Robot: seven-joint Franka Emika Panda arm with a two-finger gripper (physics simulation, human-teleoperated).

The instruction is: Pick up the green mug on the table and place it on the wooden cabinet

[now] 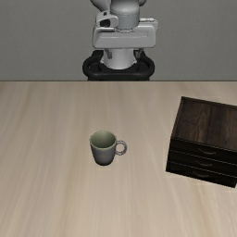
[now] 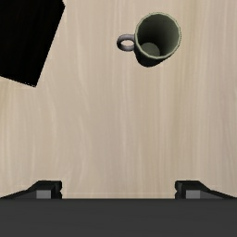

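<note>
Scene: a simulated Franka arm [image 1: 125,35] rises from its base [image 1: 118,67] at the far edge of a pale wood-grain desk [image 1: 51,190].
Arm pose: the white hand is held high above the far side of the desk, well apart from both objects.
Jaws: spread wide with nothing between them. In the wrist view the two dark fingertips [image 2: 46,189] stand far apart over bare desk.
Green mug: a dull grey-green mug [image 1: 106,148] stands upright on the desk near the middle, its mouth facing up and its inside dark.
Mug handle: a small loop [image 1: 121,147] pointing to the exterior view's right, towards the cabinet.
Mug seen from the hand: looked at from above, the round rim and the handle are both plain. A broad stretch of bare desk lies between the mug and the fingertips.
Wooden cabinet: a low dark-brown cabinet [image 1: 205,139] sits on the desk at the exterior view's right, turned a little askew, with three drawer fronts on its near face.
Cabinet seen from the hand: a black slab, beside the mug on the handle side.
Mug to cabinet: apart, with a strip of bare desk between them. The mug rests on the desk, not on the cabinet's top.
Contact: nothing touches the mug except the desk beneath it.
</note>
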